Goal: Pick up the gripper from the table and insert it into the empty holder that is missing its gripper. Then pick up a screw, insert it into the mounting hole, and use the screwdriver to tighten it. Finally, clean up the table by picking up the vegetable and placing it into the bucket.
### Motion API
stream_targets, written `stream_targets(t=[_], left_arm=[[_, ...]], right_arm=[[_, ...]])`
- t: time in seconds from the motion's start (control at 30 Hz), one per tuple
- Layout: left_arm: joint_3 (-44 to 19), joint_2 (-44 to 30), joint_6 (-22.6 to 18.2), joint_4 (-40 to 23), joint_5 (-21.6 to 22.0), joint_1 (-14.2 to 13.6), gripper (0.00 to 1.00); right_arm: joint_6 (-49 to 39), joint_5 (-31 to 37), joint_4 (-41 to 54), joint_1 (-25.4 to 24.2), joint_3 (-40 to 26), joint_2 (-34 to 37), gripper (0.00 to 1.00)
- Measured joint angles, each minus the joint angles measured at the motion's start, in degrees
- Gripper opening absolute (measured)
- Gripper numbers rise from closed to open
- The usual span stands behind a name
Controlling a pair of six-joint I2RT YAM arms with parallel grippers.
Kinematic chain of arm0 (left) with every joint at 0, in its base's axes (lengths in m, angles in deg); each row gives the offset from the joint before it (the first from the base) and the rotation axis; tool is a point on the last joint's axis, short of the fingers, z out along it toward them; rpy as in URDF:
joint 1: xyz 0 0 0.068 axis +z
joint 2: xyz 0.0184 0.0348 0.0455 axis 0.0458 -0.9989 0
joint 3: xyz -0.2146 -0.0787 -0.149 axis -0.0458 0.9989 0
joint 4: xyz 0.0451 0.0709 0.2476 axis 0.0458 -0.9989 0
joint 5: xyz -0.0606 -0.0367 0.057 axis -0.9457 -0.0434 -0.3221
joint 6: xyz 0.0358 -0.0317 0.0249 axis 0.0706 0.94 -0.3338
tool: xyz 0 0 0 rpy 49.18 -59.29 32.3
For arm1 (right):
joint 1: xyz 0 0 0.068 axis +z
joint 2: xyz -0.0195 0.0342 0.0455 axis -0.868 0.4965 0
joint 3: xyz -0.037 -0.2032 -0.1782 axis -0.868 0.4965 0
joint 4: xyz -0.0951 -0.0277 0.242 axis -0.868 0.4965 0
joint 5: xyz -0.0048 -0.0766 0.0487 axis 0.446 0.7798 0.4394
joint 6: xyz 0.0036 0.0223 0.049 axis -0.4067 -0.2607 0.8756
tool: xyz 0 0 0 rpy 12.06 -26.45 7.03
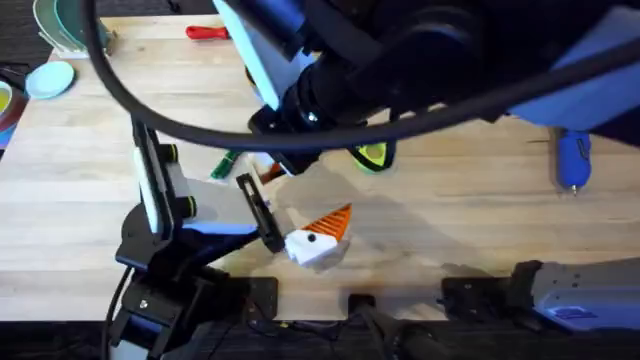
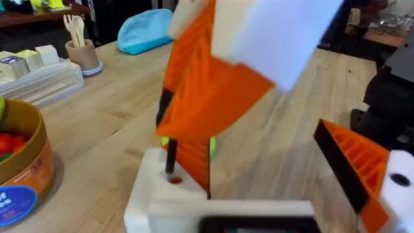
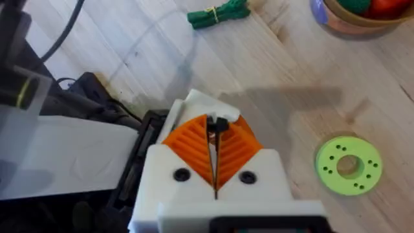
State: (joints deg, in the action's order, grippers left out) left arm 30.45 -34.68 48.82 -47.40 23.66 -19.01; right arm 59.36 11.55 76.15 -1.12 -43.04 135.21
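**Right pincer pinching a small screw above the left arm's holder**

Overhead: the right arm rises dark and blurred across the counter (image 1: pixel 90 210). The screwdriver (image 1: pixel 573 160) lies at the far right, the vegetable (image 1: pixel 222 165) near the middle, and the left pincer (image 1: pixel 318 240) carries one orange finger.

Left wrist: the holder (image 2: pixel 162 191) shows its mounting hole, the right pincer (image 2: pixel 194 110) just above it. The left pincer's fingers are spread. The bucket (image 2: pixel 26 171) stands beside.

Right wrist: orange pads (image 3: pixel 187 139) pressed together on a small dark screw (image 3: pixel 215 126); a green disc (image 3: pixel 348 165) lies nearby.
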Motion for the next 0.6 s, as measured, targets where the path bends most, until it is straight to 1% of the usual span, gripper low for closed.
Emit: stream_targets(t=[0.27, 0.6], left_arm=[[0.00, 0.02, 0.00, -0.04, -0.04, 0.02, 0.992], [0.00, 0.01, 0.02, -0.04, -0.07, 0.00, 0.992]], right_arm=[[0.02, -0.02, 0.04, 0.00, 0.00, 1.50, 0.005], [0.02, -0.03, 0.31, 0.41, 0.00, 1.50, 0.005]])
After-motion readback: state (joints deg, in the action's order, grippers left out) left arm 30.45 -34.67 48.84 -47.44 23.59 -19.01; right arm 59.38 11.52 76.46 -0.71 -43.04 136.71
